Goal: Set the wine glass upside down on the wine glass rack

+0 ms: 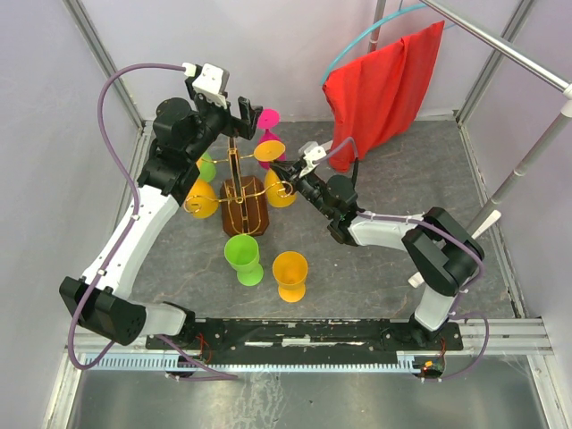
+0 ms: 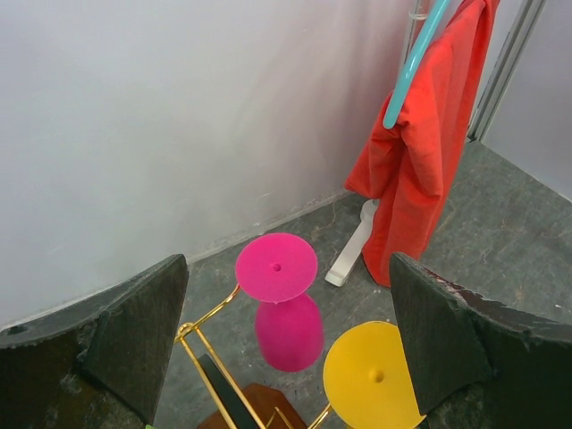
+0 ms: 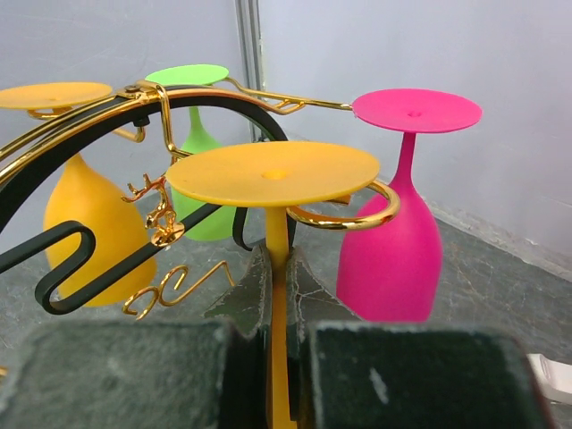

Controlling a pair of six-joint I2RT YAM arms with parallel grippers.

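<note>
The wine glass rack [image 1: 241, 207] has a dark brown wooden base and gold wire arms [image 3: 353, 217]. My right gripper [image 1: 288, 174] is shut on the stem [image 3: 278, 295] of an upside-down yellow wine glass. Its foot [image 3: 273, 172] rests over a gold wire ring and its bowl [image 1: 280, 191] hangs below. A pink glass [image 3: 391, 259], a green glass [image 3: 198, 210] and another yellow glass [image 3: 89, 223] hang upside down on the rack. My left gripper [image 1: 234, 114] is open and empty above the rack, over the pink glass [image 2: 288, 331].
A green glass [image 1: 241, 257] and an orange glass [image 1: 290, 273] stand upright on the table in front of the rack. A red cloth [image 1: 384, 85] hangs on a teal hanger at the back right. A metal rail [image 1: 527, 156] slants along the right.
</note>
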